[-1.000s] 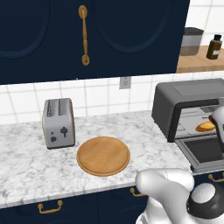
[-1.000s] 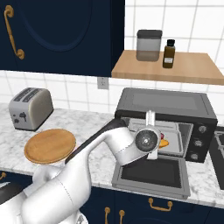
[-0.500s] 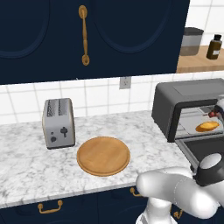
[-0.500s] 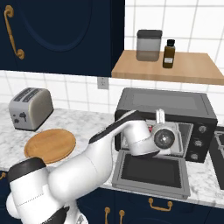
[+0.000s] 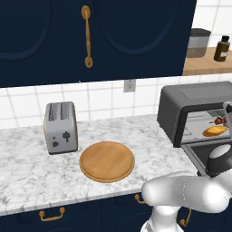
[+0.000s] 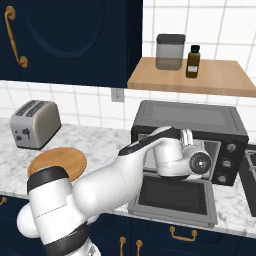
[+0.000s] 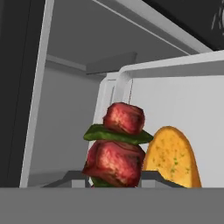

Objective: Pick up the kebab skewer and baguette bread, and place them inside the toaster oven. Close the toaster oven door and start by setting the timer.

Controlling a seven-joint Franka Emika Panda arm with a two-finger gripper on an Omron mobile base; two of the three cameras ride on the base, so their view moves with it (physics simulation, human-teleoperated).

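Arm pose: the white arm rises from the base, bends forward at the elbow and reaches to the right end of the tabletop (image 5: 27, 181), its wrist at the mouth of the toaster oven (image 6: 190, 117). The hand (image 7: 114, 177) points into the oven cavity.

Hand state: the fingers (image 7: 70, 178) are drawn in and clamped on the kebab skewer (image 7: 116, 146), which stands between them in the hand view, red chunks stacked with a green piece between. In the left base view the skewer (image 5: 220, 120) sits inside the oven, just above the bread.

Baguette bread (image 7: 171, 157): lies inside the oven cavity, just beside the skewer; whether the two touch cannot be told. In the left base view it (image 5: 214, 131) rests on the inner rack.

Toaster oven door (image 6: 175, 196): lowered flat, projecting toward the front edge of the tabletop, below the wrist.

Other items: a silver toaster (image 5: 60, 127) stands near the back edge toward the left end. A round wooden board (image 5: 107, 161) lies between toaster and oven, nearer the front edge. A grey canister (image 6: 170, 51) and a dark bottle (image 6: 193, 61) stand on the wall shelf (image 6: 220, 80) above the oven.
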